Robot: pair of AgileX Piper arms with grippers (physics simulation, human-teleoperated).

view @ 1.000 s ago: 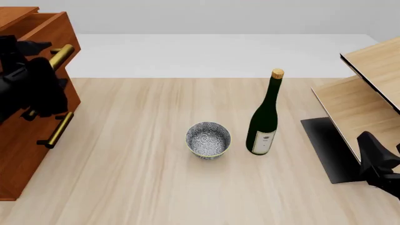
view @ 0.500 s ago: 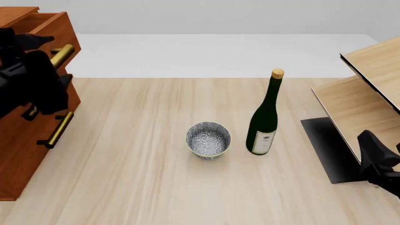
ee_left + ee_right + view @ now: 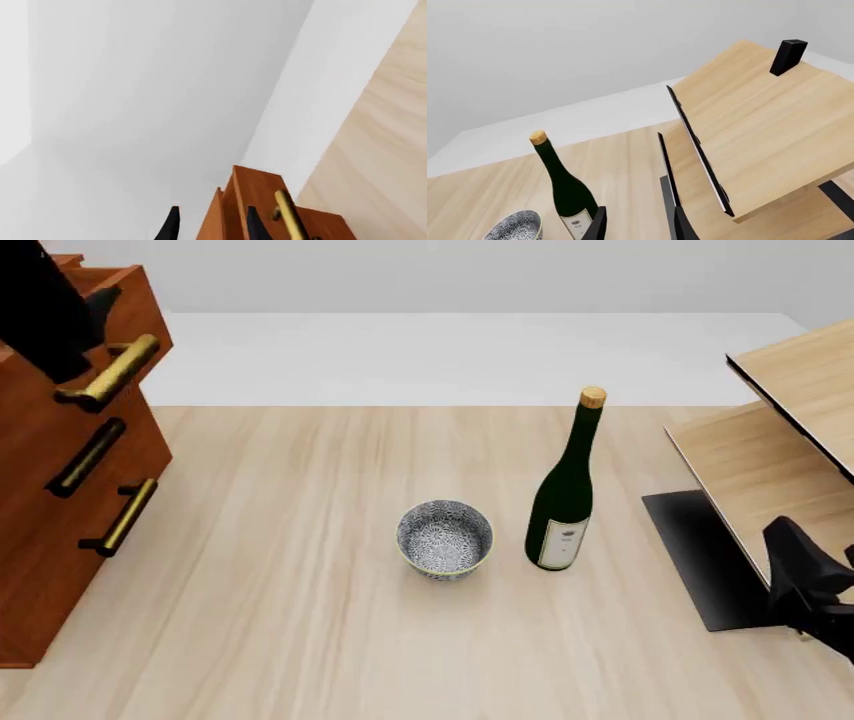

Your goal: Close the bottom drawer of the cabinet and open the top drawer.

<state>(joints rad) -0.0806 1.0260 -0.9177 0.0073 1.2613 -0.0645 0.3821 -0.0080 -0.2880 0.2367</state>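
My left arm rises at the frame's upper left, its gripper (image 3: pixel 210 227) fingers parted. My right gripper (image 3: pixel 637 225) hangs low at the right edge, fingers apart.

one cabinet (image 3: pixel 54 490) with three drawers, three brass handles; one wine bottle (image 3: pixel 566 490); one patterned bowl (image 3: pixel 445 539); one pale shelf unit (image 3: pixel 781 450); two robot arms.
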